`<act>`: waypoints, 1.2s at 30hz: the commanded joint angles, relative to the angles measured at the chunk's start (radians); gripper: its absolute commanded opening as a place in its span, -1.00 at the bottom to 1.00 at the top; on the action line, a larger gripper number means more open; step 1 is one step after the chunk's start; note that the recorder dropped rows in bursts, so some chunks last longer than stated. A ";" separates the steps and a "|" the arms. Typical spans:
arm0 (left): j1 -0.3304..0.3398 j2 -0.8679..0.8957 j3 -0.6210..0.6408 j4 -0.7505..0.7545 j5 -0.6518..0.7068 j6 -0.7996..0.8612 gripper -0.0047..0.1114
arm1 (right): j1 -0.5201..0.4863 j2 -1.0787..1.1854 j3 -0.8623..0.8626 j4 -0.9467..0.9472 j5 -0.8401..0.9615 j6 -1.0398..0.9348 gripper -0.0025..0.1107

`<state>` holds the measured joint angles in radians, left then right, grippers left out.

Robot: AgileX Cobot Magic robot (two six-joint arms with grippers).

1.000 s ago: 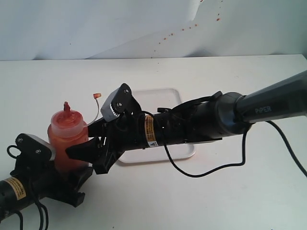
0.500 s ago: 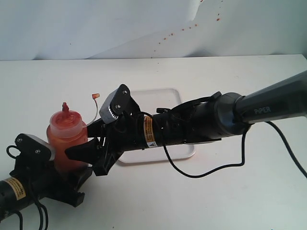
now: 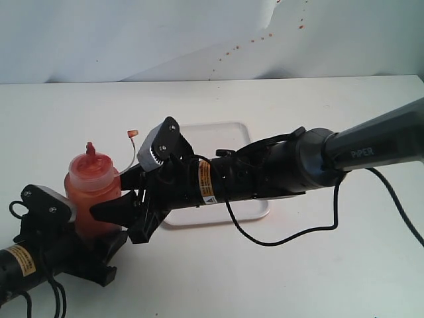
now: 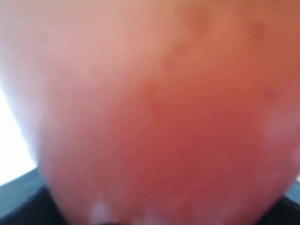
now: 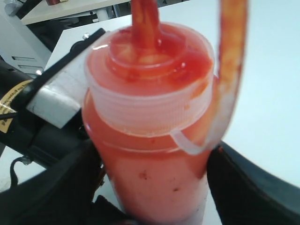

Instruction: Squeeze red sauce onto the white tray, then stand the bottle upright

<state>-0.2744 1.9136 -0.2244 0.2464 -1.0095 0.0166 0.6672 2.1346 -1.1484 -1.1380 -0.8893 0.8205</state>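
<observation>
Flanking the bottle (image 3: 93, 192) from both sides, my right gripper (image 3: 111, 194) has its two dark fingers (image 5: 61, 187) closed up against the translucent wall just under the whitish cap. The wall between them does not look dented, so I judge this a steadying hold and not a squeeze. The bottle stands upright between those fingers, with its nozzle (image 3: 91, 147) pointing up and the thin tethered tip cap (image 3: 133, 133) hanging loose to one side of them. That makes sense if the standing-up step is in hand: a grip high on the body keeps a tall, full bottle from toppling.

My left gripper (image 3: 103, 255) sits low at the bottle's foot, below my right fingers. Its camera is so close that orange-red plastic fills the view out of focus, and I cannot tell whether those fingers are clamped or parted. Being there suggests it is guarding the base.

The white tray (image 3: 212, 136) lies behind my right fingers, back along that arm, which covers most of it. No red sauce shows on the bare part, so I cannot say from here that the squeeze is done.
</observation>
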 commanded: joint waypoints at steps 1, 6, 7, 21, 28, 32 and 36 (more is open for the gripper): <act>-0.004 -0.004 -0.008 -0.013 -0.022 0.015 0.53 | 0.023 -0.002 -0.005 -0.059 -0.048 -0.012 -0.77; -0.004 -0.004 -0.008 -0.054 -0.022 0.015 0.65 | 0.023 -0.002 -0.005 -0.055 -0.048 -0.012 -0.77; -0.004 -0.004 -0.008 -0.054 -0.022 0.015 0.65 | 0.023 -0.002 -0.005 -0.055 -0.048 -0.012 -0.77; -0.004 -0.004 -0.008 -0.054 -0.044 0.015 0.65 | 0.023 -0.002 -0.005 -0.055 -0.070 -0.012 -0.77; -0.004 -0.004 -0.008 -0.054 -0.019 0.015 0.65 | 0.023 -0.002 -0.005 -0.055 -0.070 -0.012 -0.77; -0.004 -0.004 -0.008 -0.054 -0.003 0.020 0.65 | 0.023 -0.002 -0.005 -0.055 -0.070 -0.012 -0.77; -0.004 -0.004 -0.008 -0.054 0.014 0.029 0.65 | 0.020 -0.002 -0.005 -0.055 -0.069 -0.012 -0.77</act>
<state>-0.2744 1.9136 -0.2291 0.1901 -1.0171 0.0336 0.6915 2.1362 -1.1484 -1.1850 -0.9467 0.8130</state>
